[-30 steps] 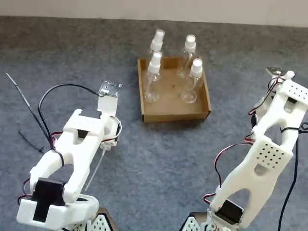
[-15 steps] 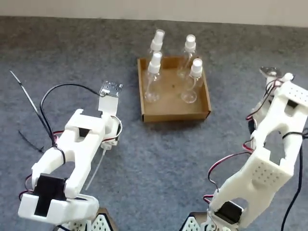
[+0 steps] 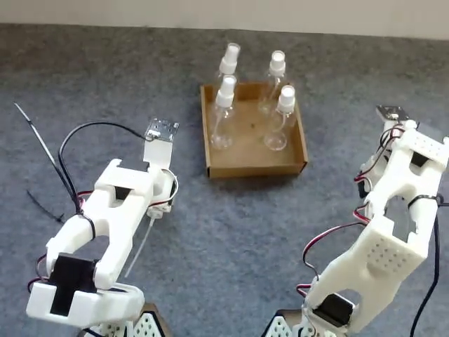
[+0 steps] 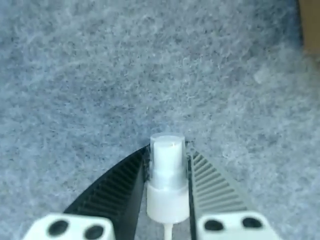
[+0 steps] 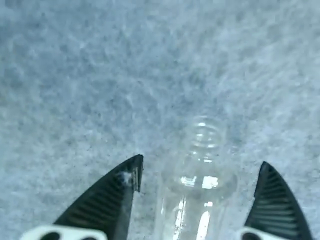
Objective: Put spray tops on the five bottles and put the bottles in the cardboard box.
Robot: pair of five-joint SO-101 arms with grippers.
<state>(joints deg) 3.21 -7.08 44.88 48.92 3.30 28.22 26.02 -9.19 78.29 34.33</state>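
Spray top (image 4: 167, 185) sits clenched in your left gripper (image 4: 167, 149); your right gripper (image 5: 201, 164) gapes around the uncapped bottle (image 5: 197, 200) lying on the carpet (image 5: 75, 75). Four capped bottles (image 3: 223, 119) stand in the cardboard box (image 3: 210, 151) at twelve o'clock.

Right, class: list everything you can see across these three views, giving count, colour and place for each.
cardboard box: one, brown, on the carpet ahead of both arms
capped bottles: four, clear with white sprayers, upright at the box, front two clearly inside
open bottle: one, clear, no top, between the right gripper jaws
spray top: one, white, in the left gripper
carpet: one, grey, covering the table
left gripper: black jaws, shut on the spray top
right gripper: black jaws, open
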